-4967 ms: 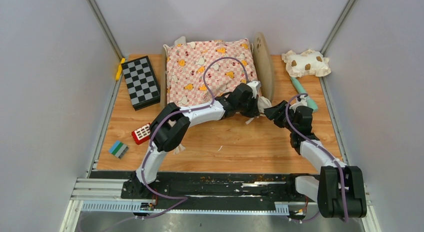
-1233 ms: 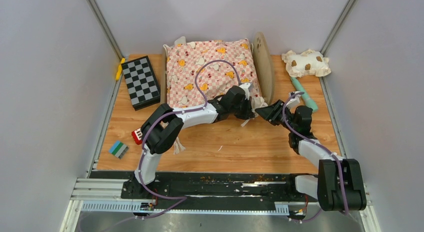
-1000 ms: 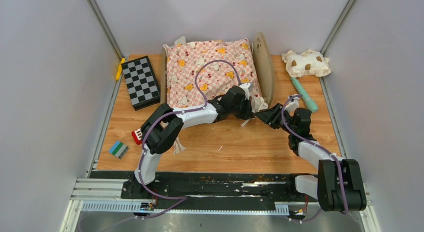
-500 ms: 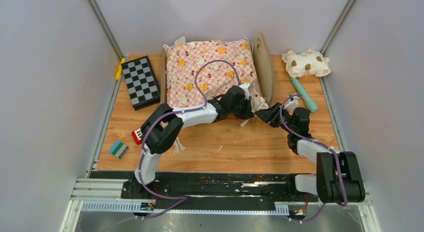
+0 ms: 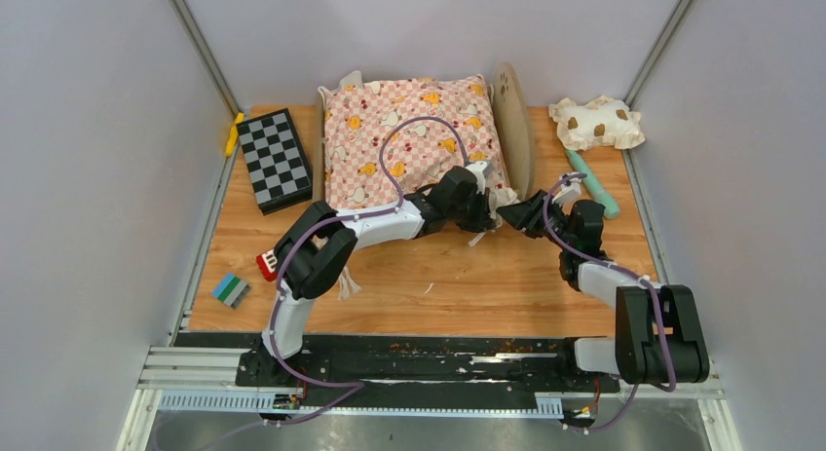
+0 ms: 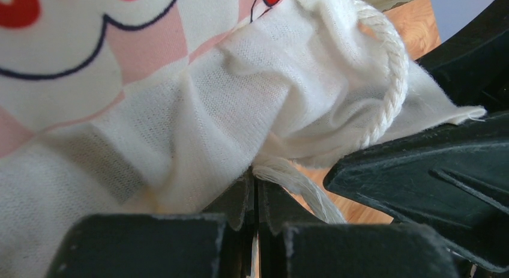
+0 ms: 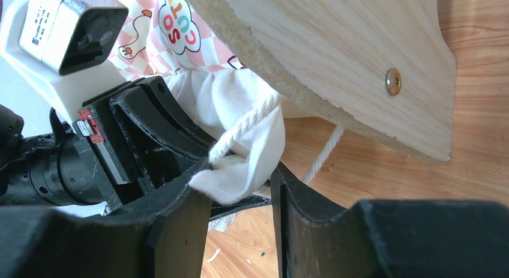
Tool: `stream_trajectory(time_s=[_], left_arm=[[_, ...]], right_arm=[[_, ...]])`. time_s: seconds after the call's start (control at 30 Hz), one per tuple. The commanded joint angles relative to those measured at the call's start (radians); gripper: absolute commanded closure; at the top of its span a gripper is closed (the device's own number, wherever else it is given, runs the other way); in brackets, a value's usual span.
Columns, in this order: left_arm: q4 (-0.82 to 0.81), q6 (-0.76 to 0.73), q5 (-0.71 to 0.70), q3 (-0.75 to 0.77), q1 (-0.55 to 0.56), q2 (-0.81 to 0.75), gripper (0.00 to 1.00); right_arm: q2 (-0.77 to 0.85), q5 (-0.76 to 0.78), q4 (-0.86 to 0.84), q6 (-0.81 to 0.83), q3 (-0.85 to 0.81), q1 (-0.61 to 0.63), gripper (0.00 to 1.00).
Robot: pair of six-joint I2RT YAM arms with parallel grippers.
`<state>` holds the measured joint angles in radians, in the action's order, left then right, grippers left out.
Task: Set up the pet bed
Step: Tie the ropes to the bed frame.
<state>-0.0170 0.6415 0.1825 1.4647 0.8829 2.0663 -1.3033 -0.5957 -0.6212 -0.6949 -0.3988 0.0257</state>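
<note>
**A:** Overhead view: where is the bed?

**B:** The pet bed (image 5: 516, 149) stands at the far middle of the table (image 5: 438, 285). Its headboard (image 5: 511, 100) is upright on the right, and a checked cushion (image 5: 409, 130) lies on it. The left gripper (image 5: 487, 215) and right gripper (image 5: 514, 217) meet tip to tip at the cushion's near right corner.

**A:** Left wrist view?

**B:** The jaws are together, against the cushion's white ruffle (image 6: 240, 98). A cord (image 6: 390, 68) loops across it. Whether the cord is pinched, I cannot tell.

**A:** Right wrist view?

**B:** The fingers stand apart with the ruffle corner filling the gap, and the headboard is just beside. Whether they press the ruffle, I cannot tell.
</note>
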Motion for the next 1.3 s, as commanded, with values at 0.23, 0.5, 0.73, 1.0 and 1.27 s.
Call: stream_trajectory(time_s=[0.23, 0.5, 0.73, 1.0, 1.27], left_arm=[[0.012, -0.015, 0.004, 0.026, -0.004, -0.052, 1.0], [0.061, -0.02, 0.004, 0.074, -0.015, -0.026, 1.0], [0.077, -0.024, 0.005, 0.086, -0.02, -0.022, 1.0], [0.076, -0.025, 0.005, 0.068, -0.019, -0.032, 1.0], [0.07, -0.02, 0.01, 0.047, -0.019, -0.043, 1.0]], right_arm=[[-0.044, -0.054, -0.105, -0.003, -0.033, 0.008, 0.85], [0.06, -0.079, -0.038, 0.008, -0.02, 0.008, 0.95], [0.141, -0.06, 0.104, 0.036, -0.036, 0.009, 0.67], [0.289, 0.103, 0.273, 0.053, 0.034, 0.009, 0.65], [0.215, 0.135, 0.286, 0.031, 0.033, 0.009, 0.84]])
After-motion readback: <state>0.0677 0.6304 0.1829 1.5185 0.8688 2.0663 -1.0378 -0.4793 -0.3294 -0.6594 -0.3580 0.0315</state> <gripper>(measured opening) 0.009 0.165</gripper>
